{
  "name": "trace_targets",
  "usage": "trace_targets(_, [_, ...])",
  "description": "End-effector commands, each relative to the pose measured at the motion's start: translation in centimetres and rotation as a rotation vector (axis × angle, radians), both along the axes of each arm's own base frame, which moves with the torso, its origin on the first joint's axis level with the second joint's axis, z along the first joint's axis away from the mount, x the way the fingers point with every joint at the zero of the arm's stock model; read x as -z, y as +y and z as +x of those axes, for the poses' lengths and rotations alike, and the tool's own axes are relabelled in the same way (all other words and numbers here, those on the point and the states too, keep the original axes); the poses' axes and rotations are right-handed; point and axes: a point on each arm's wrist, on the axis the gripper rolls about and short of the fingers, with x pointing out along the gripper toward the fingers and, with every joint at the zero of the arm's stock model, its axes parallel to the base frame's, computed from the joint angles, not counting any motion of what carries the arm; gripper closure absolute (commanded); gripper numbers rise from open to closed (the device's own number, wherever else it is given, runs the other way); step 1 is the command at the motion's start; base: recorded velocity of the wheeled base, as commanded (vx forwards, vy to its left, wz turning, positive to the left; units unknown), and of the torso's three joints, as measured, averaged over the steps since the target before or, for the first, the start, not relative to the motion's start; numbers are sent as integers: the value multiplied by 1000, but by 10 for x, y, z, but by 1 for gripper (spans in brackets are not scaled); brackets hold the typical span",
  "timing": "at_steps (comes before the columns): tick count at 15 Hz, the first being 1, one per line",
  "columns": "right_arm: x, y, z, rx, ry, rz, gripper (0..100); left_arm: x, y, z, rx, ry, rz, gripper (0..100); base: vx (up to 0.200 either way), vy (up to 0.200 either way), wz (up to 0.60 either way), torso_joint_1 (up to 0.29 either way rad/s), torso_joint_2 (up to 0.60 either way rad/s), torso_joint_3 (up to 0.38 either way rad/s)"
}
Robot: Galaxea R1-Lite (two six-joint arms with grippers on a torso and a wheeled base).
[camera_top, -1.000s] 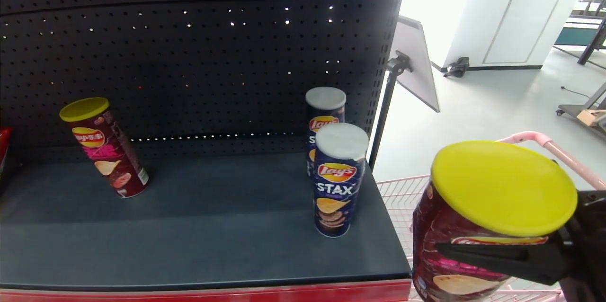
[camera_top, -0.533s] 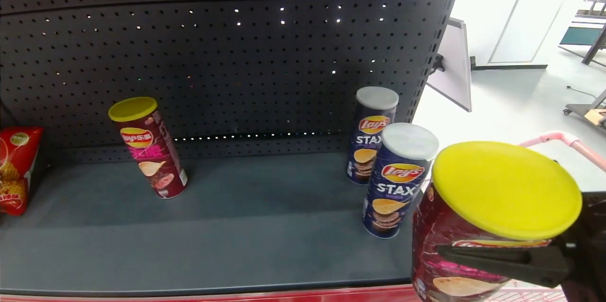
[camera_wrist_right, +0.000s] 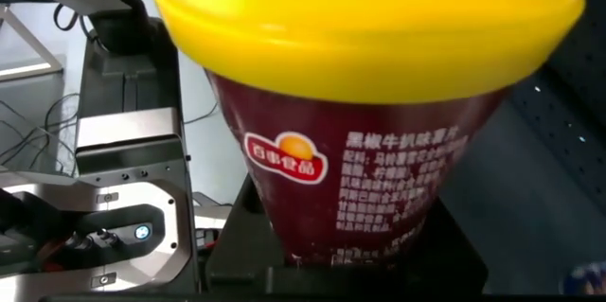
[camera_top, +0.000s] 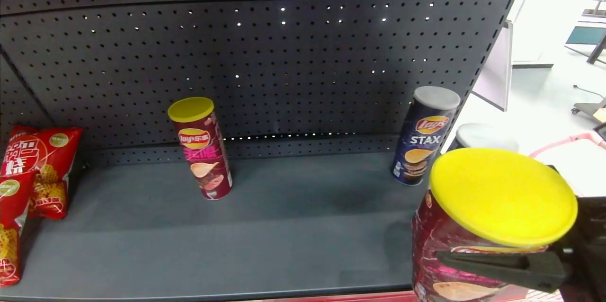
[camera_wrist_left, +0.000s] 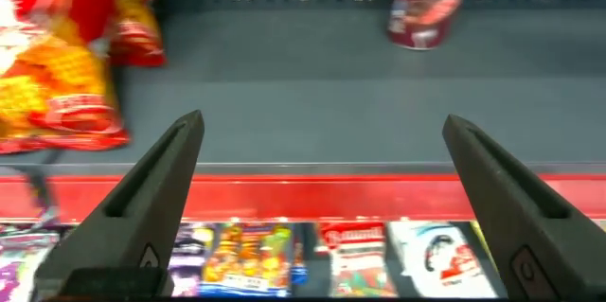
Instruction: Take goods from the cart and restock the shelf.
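Note:
My right gripper point(camera_top: 492, 264) is shut on a maroon chip can point(camera_top: 450, 250) with a yellow lid point(camera_top: 502, 195), held upright off the right front corner of the dark shelf point(camera_top: 284, 235). The right wrist view has that can point(camera_wrist_right: 379, 160) close up. A matching maroon can point(camera_top: 201, 148) stands mid-shelf near the back. A blue can point(camera_top: 423, 136) stands at the back right, and a second one's grey lid point(camera_top: 483, 135) peeks out behind the held can. My left gripper point(camera_wrist_left: 322, 122) is open, low in front of the shelf's red front edge point(camera_wrist_left: 303, 193).
Red snack bags point(camera_top: 38, 169) stand at the shelf's left end. A perforated back panel point(camera_top: 284, 56) closes the rear. The cart's pink handle point(camera_top: 568, 143) is at the far right. Packaged goods point(camera_wrist_left: 284, 255) fill the shelf below.
The head camera has swung left, so the shelf and its cans sit further right in the picture and the red bags have come into view. The right gripper still holds the can.

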Motion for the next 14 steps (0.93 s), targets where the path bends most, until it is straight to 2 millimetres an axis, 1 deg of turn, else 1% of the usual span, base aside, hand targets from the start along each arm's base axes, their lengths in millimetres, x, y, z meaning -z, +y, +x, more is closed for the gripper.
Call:
trace_targets(1, [1, 0, 0, -1, 1, -1, 100, 0, 0, 0, -1, 3, 0, 0, 0, 200, 0, -2, 7, 2])
trace_targets(5, [1, 0, 0, -1, 2, -2, 100, 0, 0, 0, -1, 1, 0, 0, 0, 200, 0, 5, 7, 5])
trace_targets(11, [8, -2, -3, -2, 18, -16, 100, 0, 0, 0, -1, 1, 0, 0, 0, 200, 0, 3, 2, 4])
trace_targets(14, [10, -2, -2, -2, 23, -20, 100, 0, 0, 0, -1, 1, 0, 0, 0, 0, 0, 0, 0, 0])
